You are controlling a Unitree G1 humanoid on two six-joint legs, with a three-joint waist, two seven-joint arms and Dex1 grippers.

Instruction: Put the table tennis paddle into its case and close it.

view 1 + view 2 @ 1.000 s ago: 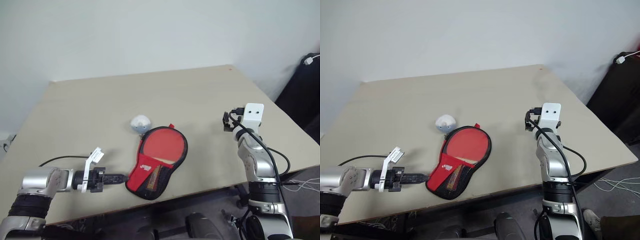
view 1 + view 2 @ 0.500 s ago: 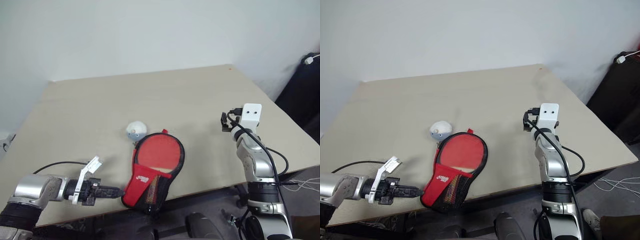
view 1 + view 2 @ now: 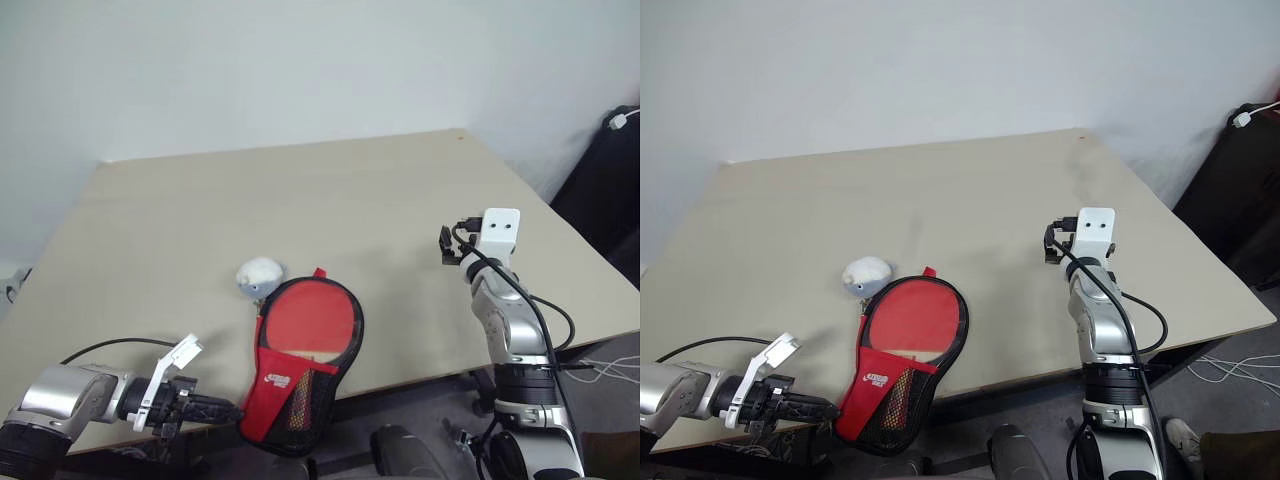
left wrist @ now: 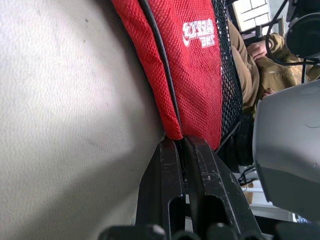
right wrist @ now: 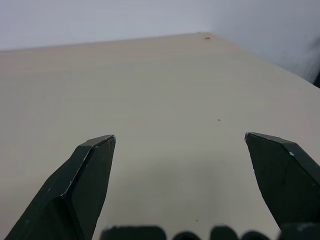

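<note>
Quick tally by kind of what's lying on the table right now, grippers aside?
Paddle: 1, sitting in the case
Case: 1, its edge pinched by the left gripper
Fluffy ball: 1
Total: 3

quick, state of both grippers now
left gripper: closed on the edge of the case.
right gripper: open, empty, over the table.
</note>
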